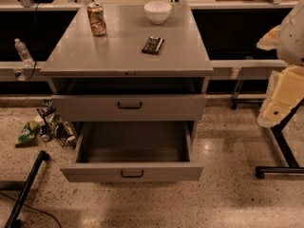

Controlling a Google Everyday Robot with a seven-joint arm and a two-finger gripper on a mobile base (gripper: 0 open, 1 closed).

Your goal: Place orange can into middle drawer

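The can (pixel 96 18) stands upright near the bench's (pixel 118 56) back-left corner, well apart from the gripper (pixel 281 101) hanging beyond the right edge, its grip open and empty, lower drawer (pixel 133 172) pulled out.

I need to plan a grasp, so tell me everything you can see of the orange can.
The can is small and orange-tan, metal by its look, with a silver top rim, pale markings and a slightly dented body. It stands upright on the cabinet top, near the back left corner, left of the bowl and apart from both it and the dark bar. Only the top touches it. The tool, at the right edge of the view, is far from it.
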